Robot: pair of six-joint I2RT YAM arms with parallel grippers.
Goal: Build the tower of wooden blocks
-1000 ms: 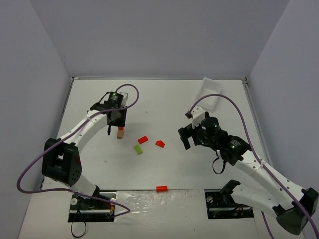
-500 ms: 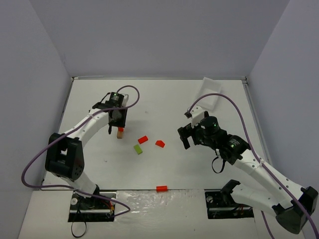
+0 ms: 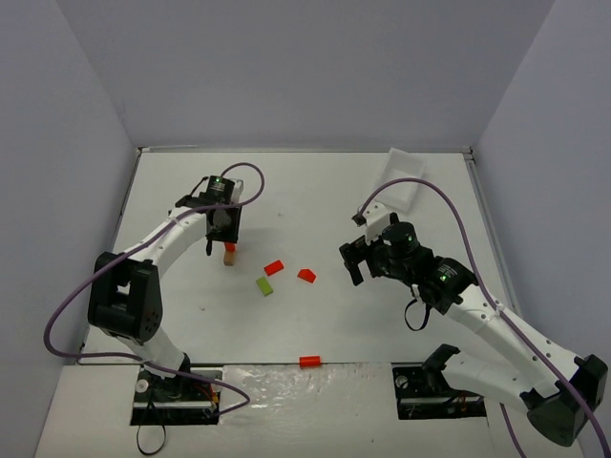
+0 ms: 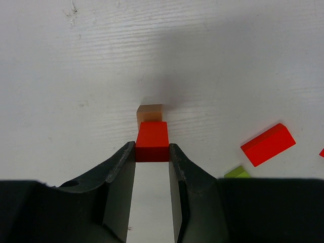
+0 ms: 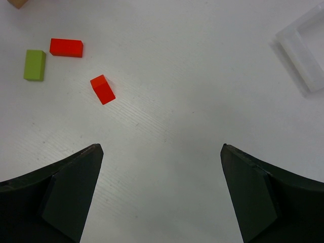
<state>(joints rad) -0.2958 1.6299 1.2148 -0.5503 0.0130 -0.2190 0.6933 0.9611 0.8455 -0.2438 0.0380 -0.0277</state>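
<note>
Wood block tower (image 3: 230, 254) begun: tan block (image 4: 150, 112) left of centre on the table (image 3: 325, 191), red block (image 4: 152, 140) poised at it, pinched by its flat sides in the left gripper (image 4: 152, 150), jaws narrowed. Likely light, rigid, easily toppled. Right gripper (image 5: 161, 149) hangs wide open, empty.

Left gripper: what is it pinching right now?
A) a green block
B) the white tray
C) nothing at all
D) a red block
D: in the left wrist view, the left gripper has its two fingers pressed against the sides of a red block.
</note>
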